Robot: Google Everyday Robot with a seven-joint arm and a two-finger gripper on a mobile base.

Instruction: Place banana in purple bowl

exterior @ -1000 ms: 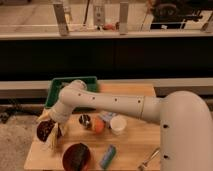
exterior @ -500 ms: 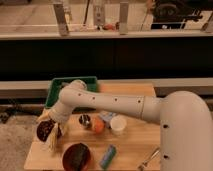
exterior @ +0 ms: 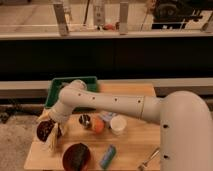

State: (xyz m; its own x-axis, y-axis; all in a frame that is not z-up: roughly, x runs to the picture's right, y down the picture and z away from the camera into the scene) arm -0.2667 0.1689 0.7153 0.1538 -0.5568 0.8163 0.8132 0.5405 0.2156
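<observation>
The purple bowl (exterior: 44,130) is a small dark maroon bowl at the table's left edge. My gripper (exterior: 54,132) reaches in from the right and hangs down over the bowl's right rim, hiding part of it. A pale yellow, elongated shape, which I take to be the banana (exterior: 52,144), points down and to the front from the gripper at the bowl's front right rim. I cannot tell whether it is held or rests against the bowl. Another pale patch (exterior: 43,118) shows just behind the bowl.
A wider dark bowl with a reddish rim (exterior: 76,156) stands at the front. An orange fruit (exterior: 98,126), a small metal cup (exterior: 84,120), a white cup (exterior: 118,125) and a blue can (exterior: 108,156) lie mid-table. A green tray (exterior: 65,85) is at the back left.
</observation>
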